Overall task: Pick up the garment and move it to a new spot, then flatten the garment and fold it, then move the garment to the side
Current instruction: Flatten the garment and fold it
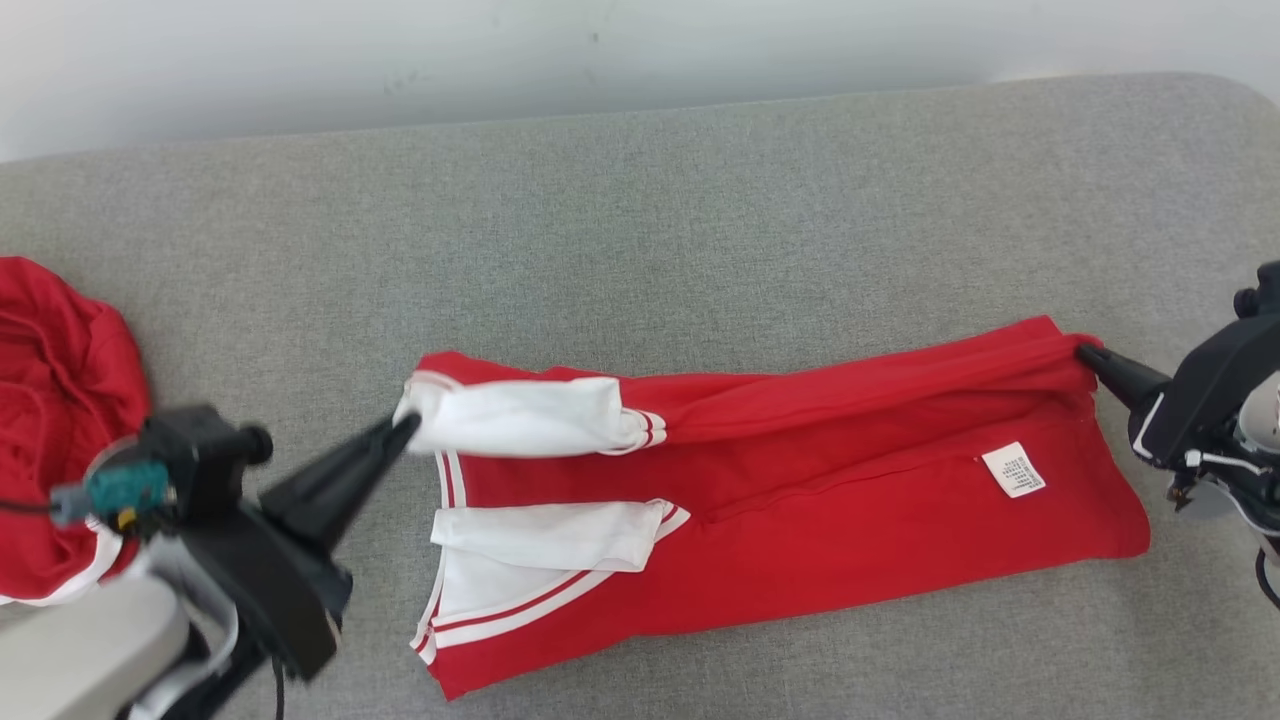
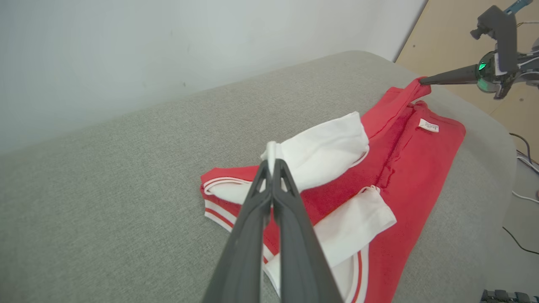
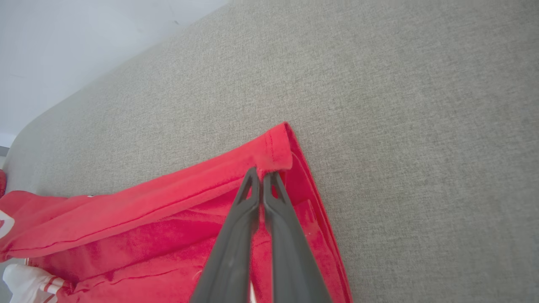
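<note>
Garment: a red top (image 1: 800, 480) with white sleeves lies lengthwise across the middle of the grey upholstered surface (image 1: 700, 200). A care label (image 1: 1013, 470) shows near its hem end.
Left gripper: the left gripper (image 1: 405, 430) has its fingers pressed together, pinching the edge of the far white sleeve (image 1: 520, 415) at the shoulder end.
Right gripper: the right gripper (image 1: 1085, 352) is also pressed together, pinching the far hem corner of the red cloth, which bunches at its tips.
Why held so: both grips sit on the same long far edge, one at each end, so the edge is drawn into a raised, fairly straight ridge. This looks meant to carry that side over as one even fold.
Near half: it rests flat, with the second sleeve (image 1: 550, 535) laid across it, and probably anchors the cloth.
Other cloth: a crumpled red garment (image 1: 50, 400) sits at the left edge, well apart.
Stage: judged mid-fold, with the move aside not yet done.
</note>
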Robot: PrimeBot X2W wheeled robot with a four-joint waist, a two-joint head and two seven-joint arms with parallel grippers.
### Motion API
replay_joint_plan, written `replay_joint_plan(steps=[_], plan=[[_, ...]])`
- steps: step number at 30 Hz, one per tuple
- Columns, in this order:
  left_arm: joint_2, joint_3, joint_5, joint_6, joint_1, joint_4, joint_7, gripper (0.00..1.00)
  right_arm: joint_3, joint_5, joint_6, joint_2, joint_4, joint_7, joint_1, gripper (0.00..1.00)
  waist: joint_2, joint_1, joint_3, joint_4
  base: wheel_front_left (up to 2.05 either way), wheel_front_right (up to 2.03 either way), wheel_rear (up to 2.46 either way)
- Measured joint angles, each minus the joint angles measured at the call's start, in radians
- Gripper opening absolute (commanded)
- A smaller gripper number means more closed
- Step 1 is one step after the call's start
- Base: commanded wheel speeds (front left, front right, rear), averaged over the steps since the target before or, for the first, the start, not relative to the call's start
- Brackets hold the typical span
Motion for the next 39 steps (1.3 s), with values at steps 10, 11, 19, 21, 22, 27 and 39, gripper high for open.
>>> replay_joint_plan(steps=[10, 11, 19, 21, 22, 27, 39], plan=[[0.041, -0.003, -0.029, 0.083, 0.134, -0.115, -0.030, 0.00, 0.000, 0.037, 0.000, -0.045, -0.039, -0.012, 0.069, 0.00, 0.0001, 0.0000, -0.008, 0.003, 0.00, 0.00, 0.00], [0.042, -0.003, -0.031, 0.090, 0.147, -0.120, -0.031, 0.00, 0.001, 0.037, 0.000, -0.047, -0.041, -0.012, 0.077, 0.00, 0.0001, 0.0001, -0.008, 0.003, 0.00, 0.00, 0.00], [0.012, -0.002, -0.039, 0.108, 0.222, -0.107, -0.049, 0.00, 0.009, 0.042, 0.000, -0.047, -0.028, -0.025, 0.119, 0.00, 0.0001, 0.0001, -0.002, 0.006, 0.00, 0.00, 0.00], [0.000, -0.004, -0.038, 0.107, 0.236, -0.088, -0.050, 0.00, 0.010, 0.043, 0.000, -0.046, -0.022, -0.028, 0.126, 0.00, 0.0002, 0.0001, 0.000, 0.007, 0.00, 0.00, 0.00], [-0.004, -0.002, -0.037, 0.108, 0.244, -0.075, -0.052, 0.00, 0.012, 0.043, 0.000, -0.045, -0.019, -0.031, 0.130, 0.00, 0.0002, 0.0001, 0.000, 0.007, 0.00, 0.00, 0.00], [-0.038, -0.004, -0.010, 0.100, 0.271, -0.004, -0.057, 0.00, 0.013, 0.042, 0.000, -0.026, 0.013, -0.045, 0.138, 0.00, 0.0002, 0.0001, -0.001, 0.005, 0.00, 0.00, 0.00], [-0.127, -0.003, 0.016, 0.099, 0.326, 0.092, -0.058, 0.65, 0.024, 0.035, 0.000, 0.027, 0.058, -0.068, 0.151, 0.69, 0.0002, 0.0002, -0.029, -0.006, 0.00, 0.00, 0.00]])
